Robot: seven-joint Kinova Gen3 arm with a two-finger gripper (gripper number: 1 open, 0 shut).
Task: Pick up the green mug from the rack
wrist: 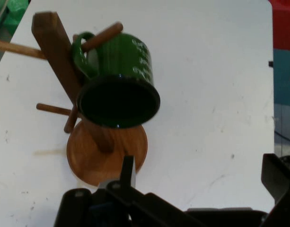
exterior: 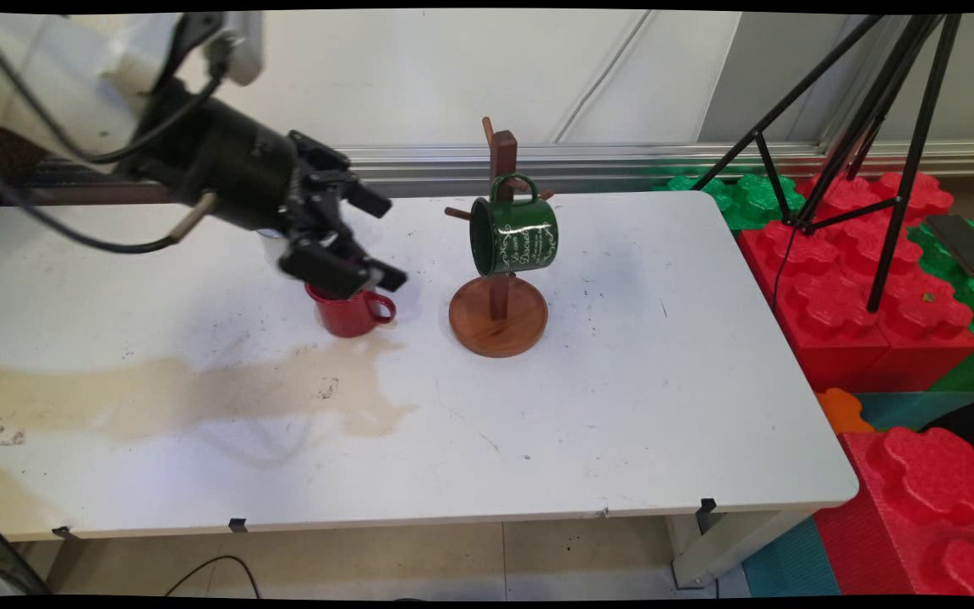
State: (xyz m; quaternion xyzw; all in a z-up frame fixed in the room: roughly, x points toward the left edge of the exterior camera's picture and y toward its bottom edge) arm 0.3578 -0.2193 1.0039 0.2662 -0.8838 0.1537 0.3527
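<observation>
Near edge of white table (exterior: 622, 474), main view: scuffed top w/ the arm's wide tan shadow (exterior: 199, 393) across the left half, dark specks around it. Cable (exterior: 208, 571) loops on the tiled floor below. Mid-table, red mug (exterior: 352, 311) stands upright, handle to the right; gripper (exterior: 385, 245) sits just above its rim, fingers spread wide apart, holding nothing. Right of mug, wooden mug stand (exterior: 499, 313) on a round base; green mug (exterior: 512, 235) hangs by its handle from a peg, mouth facing left. Off table's right side: red and green foam blocks (exterior: 859, 279), black tripod (exterior: 876, 135) standing on them. Pale wall behind.

Hand view: gripper (wrist: 201, 198) at bottom edge, fingers apart w/ bare table between. Green mug (wrist: 118, 80) on stand (wrist: 107, 151) ahead, dark mouth toward camera. Table (wrist: 211, 94) white, lightly speckled.
</observation>
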